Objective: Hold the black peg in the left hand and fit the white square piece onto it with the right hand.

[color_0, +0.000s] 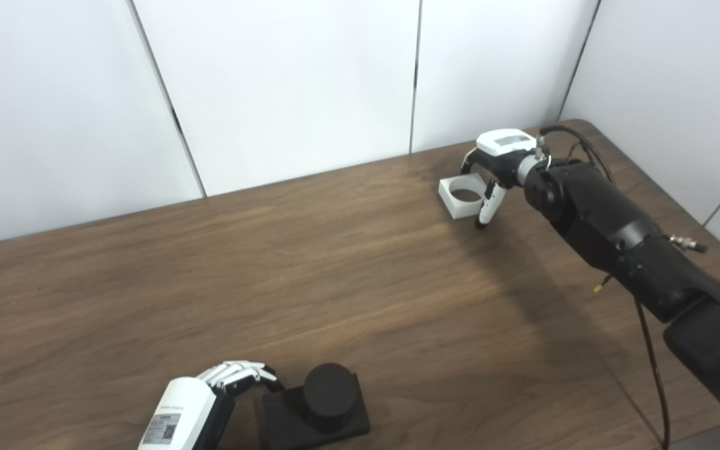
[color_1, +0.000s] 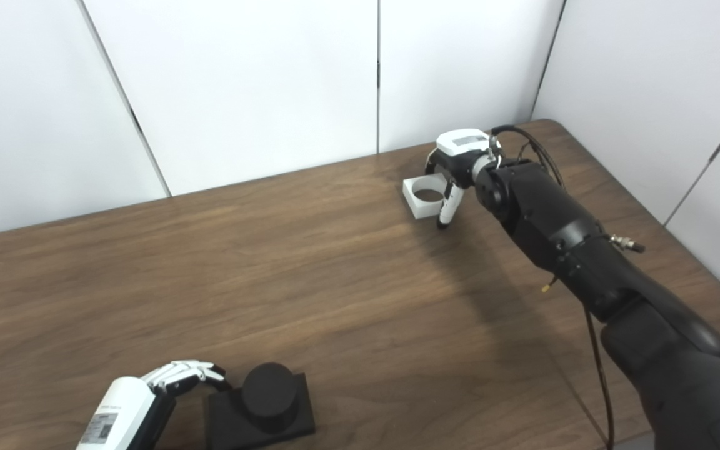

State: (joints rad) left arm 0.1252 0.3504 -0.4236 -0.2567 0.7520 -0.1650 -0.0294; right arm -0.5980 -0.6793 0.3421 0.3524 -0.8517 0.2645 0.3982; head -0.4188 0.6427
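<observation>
The black peg (color_0: 329, 389), a round stub on a square black base (color_0: 285, 422), lies on the table at the bottom edge. My left hand (color_0: 229, 378) is just left of it, fingers (color_0: 241, 372) arched over with their tips at the base's left corner; the thumb is hidden and no grip shows. The white square piece (color_0: 460, 197), with a round hole, lies flat on the table at the far right. My right hand (color_0: 491, 169) hovers over it, fingers behind it and the thumb (color_0: 487, 209) down at its near right side, apart around the piece. It also shows in the right eye view (color_1: 421, 197).
The brown wooden table (color_0: 347, 275) runs to white wall panels behind and at the right. Its right edge and far right corner are close to my right arm (color_0: 616, 231). A thin cable (color_0: 650, 362) hangs along that arm.
</observation>
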